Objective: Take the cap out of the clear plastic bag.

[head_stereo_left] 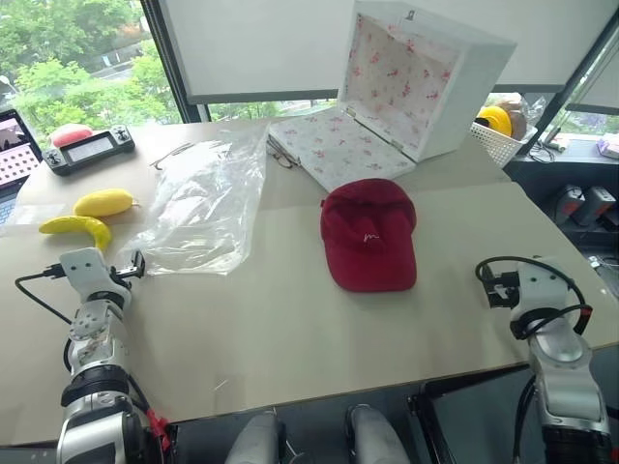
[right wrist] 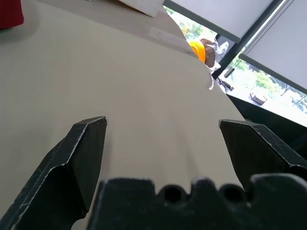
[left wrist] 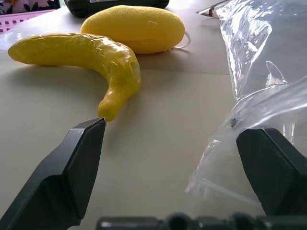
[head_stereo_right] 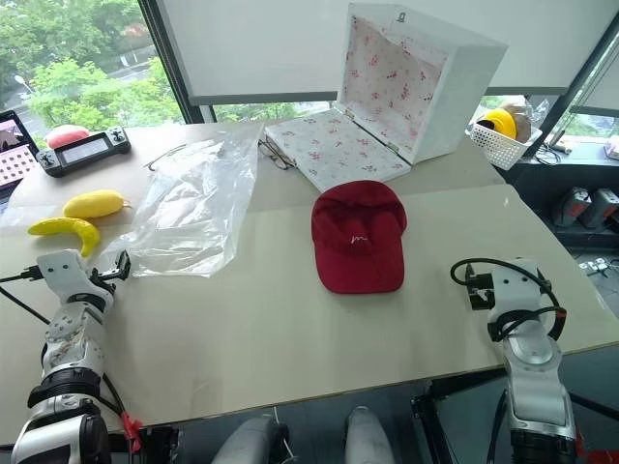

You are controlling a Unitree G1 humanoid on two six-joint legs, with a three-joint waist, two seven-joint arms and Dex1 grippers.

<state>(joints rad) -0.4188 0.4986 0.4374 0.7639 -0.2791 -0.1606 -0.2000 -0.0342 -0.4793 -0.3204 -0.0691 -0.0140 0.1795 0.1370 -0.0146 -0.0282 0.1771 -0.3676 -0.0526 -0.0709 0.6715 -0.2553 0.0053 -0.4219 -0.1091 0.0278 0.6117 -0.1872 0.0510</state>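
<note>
Between the 2 wide-open, empty grippers, left gripper (left wrist: 170,139) beside the clear plastic bag (head_stereo_left: 203,208), right gripper (right wrist: 163,139) apart, the cap (head_stereo_left: 369,235) lies bare on the table (head_stereo_left: 290,319), apparently removed.

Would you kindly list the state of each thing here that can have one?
cap: out of the bag, flat on the table
bag: empty, lying crumpled
box: open, lid flat on the table
left gripper: open, empty
right gripper: open, empty
</note>
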